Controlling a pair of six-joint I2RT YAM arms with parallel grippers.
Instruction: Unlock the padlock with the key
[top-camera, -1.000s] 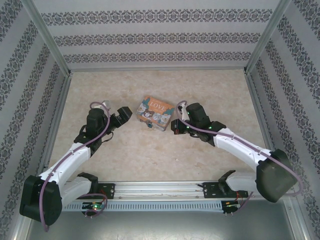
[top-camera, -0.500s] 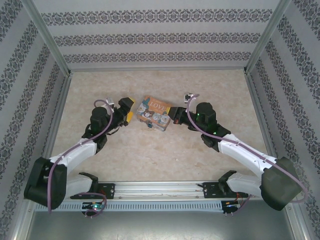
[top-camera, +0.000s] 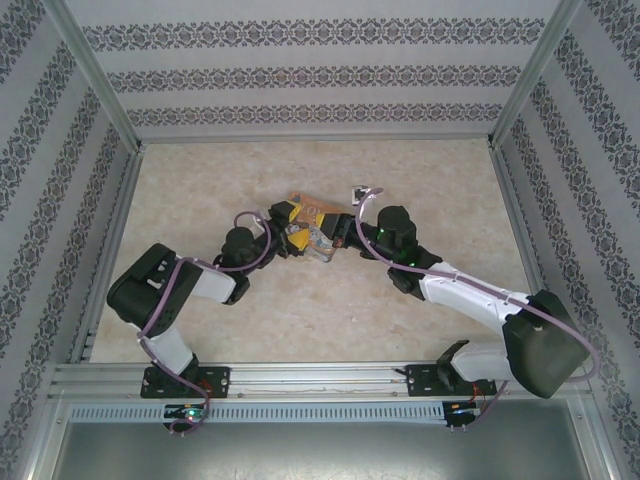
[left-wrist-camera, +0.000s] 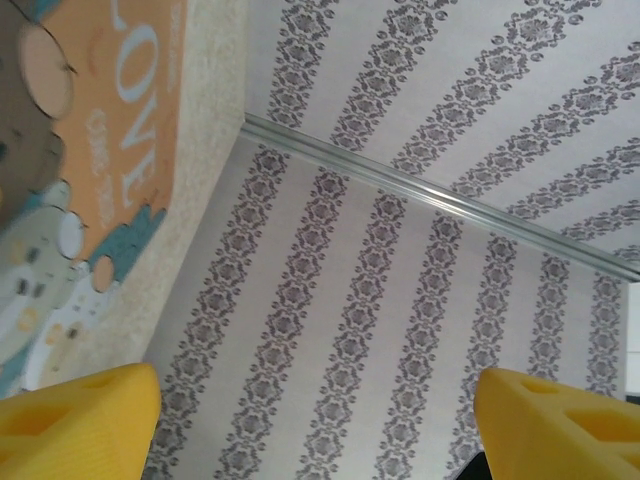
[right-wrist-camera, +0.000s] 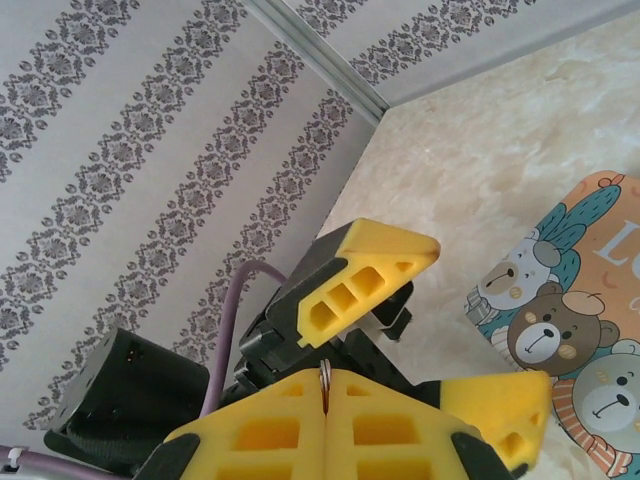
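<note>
Nearest, the right gripper (right-wrist-camera: 328, 392) had its yellow fingers (right-wrist-camera: 260, 435) clenched together on the thin dark metal key (right-wrist-camera: 325, 382), of which only a small ring and a sliver showed at the seam. Such a key is, I judge, light, stiff and slippery, so it can turn in the pinch. The hold belongs on its flat head, with the blade left free. Just beyond, the left gripper (left-wrist-camera: 315, 400) stood released, its fingers wide apart with nothing between them, beside the orange-and-blue cartoon tin (right-wrist-camera: 580, 330) on the marbled beige bench (top-camera: 300, 320). The tiny blue-teal padlock I could not pick out with certainty. I judge that it hung at the near edge of the tin, light and free to swing, and best taken by its body. One second earlier both grippers were apart from the tin, which lay fully visible; at this moment they crowded it from both sides and hid part of it.
</note>
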